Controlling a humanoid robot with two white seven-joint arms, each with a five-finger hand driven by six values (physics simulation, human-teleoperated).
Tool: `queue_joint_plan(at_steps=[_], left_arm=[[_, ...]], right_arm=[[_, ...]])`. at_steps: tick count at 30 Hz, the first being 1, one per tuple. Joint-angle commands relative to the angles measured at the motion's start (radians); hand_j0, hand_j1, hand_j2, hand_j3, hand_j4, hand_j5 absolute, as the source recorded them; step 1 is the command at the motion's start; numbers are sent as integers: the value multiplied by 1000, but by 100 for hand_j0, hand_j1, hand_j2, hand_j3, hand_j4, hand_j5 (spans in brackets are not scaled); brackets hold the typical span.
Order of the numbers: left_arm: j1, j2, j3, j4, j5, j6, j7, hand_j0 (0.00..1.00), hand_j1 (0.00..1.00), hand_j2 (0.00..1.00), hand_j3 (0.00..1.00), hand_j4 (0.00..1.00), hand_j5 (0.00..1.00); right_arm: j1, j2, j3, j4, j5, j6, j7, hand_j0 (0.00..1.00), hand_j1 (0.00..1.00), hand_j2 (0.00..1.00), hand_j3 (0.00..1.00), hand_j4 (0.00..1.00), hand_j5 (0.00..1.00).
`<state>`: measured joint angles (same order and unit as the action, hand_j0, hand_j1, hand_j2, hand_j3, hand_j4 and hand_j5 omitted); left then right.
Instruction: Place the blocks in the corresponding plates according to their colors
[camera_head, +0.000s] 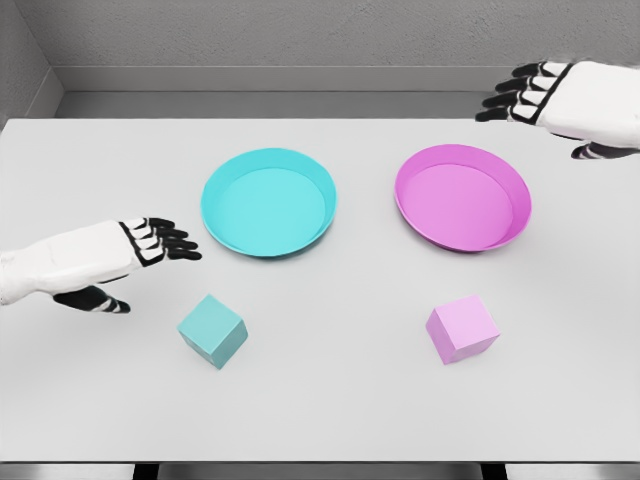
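Note:
A cyan block (212, 330) lies on the white table at the front left, and a pink block (462, 328) lies at the front right. Behind them sit a cyan plate (214, 188) and a magenta plate (512, 190), both holding nothing. My left hand (150, 255) hovers left of the cyan plate, up and left of the cyan block, fingers extended and holding nothing. My right hand (525, 95) is raised at the far right, beyond the magenta plate, fingers extended and holding nothing.
The white table (330, 400) ends at a front edge near the bottom of the view. A grey wall and floor strip run behind its far edge.

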<state>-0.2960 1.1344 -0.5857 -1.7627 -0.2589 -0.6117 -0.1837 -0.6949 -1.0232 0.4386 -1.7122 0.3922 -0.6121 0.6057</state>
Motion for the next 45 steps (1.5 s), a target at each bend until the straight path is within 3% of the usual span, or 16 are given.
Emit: queue_joint_plan(at_steps=[1,3,5,8,16,25,29,34,43,45], left_arm=[[0,-39,-23,0,36,1,-3,99,99,99,99,99,99],[0,-39,-78,0,101,1,-3,99,99,99,99,99,99],[0,-41,-98,0,102,1,0,99,99,99,99,99,99],[0,-39,-117,2,101,1,1,99,99,99,99,99,99],[-11,-79,-144,2,70,1,-2,100,100,100,100,100,100],[-32,-130,-167,2,6,1,-10,100,100,100,100,100,100],[-35,-130,-175,2,-29,1,-14,99,99,99,99,99,99],[-46,-143,-175,2,-31,1,-72,99,99,99,99,99,99],[-69,-148,-174,3,-33,1,-94,99,99,99,99,99,99],[-71,-173,-175,8,-69,21,-94,99,99,99,99,99,99]], right_arm=[[-2,-29,150,-47,4,1,5,100,100,100,100,100,100],[-5,-29,190,-49,8,1,5,100,100,100,100,100,100],[-9,-28,272,-49,13,1,5,100,100,100,100,100,100],[-37,-26,290,-50,14,1,5,100,100,100,100,100,100],[-64,-8,492,-52,14,1,5,100,100,100,100,100,100],[-94,-15,580,-53,16,1,5,100,100,100,100,100,100],[-94,-20,581,-53,16,1,5,100,100,100,100,100,100],[-95,-24,581,-53,16,1,5,100,100,100,100,100,100],[-115,-51,581,-55,4,1,5,100,100,100,100,100,100],[-112,-51,586,-57,4,1,5,100,100,100,100,100,100]])
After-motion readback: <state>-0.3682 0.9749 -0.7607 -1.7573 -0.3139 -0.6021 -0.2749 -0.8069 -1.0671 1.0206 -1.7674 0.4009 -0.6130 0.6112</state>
